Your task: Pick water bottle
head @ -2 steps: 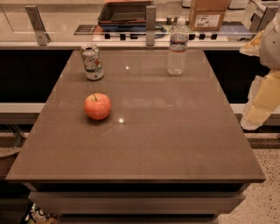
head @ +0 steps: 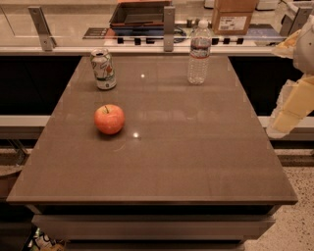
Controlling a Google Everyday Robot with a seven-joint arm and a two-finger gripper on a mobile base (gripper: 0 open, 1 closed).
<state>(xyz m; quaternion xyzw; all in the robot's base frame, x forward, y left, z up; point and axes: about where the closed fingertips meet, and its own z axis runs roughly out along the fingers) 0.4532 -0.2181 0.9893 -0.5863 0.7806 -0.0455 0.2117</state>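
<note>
The water bottle (head: 198, 53) is tall, clear and ribbed, with a white cap and a pale label band. It stands upright near the far right edge of the brown table (head: 186, 162). My gripper (head: 287, 110) shows as pale yellow and white parts at the right edge of the camera view. It hangs beside the table's right side, off the tabletop. It is well to the right of the bottle and nearer to me, and it holds nothing that I can see.
A short white printed drink can (head: 103, 68) stands at the far left of the table. A red apple (head: 109, 119) lies left of centre. Behind the table runs a counter with a rail, a dark tray (head: 140, 13) and a cardboard box (head: 233, 15).
</note>
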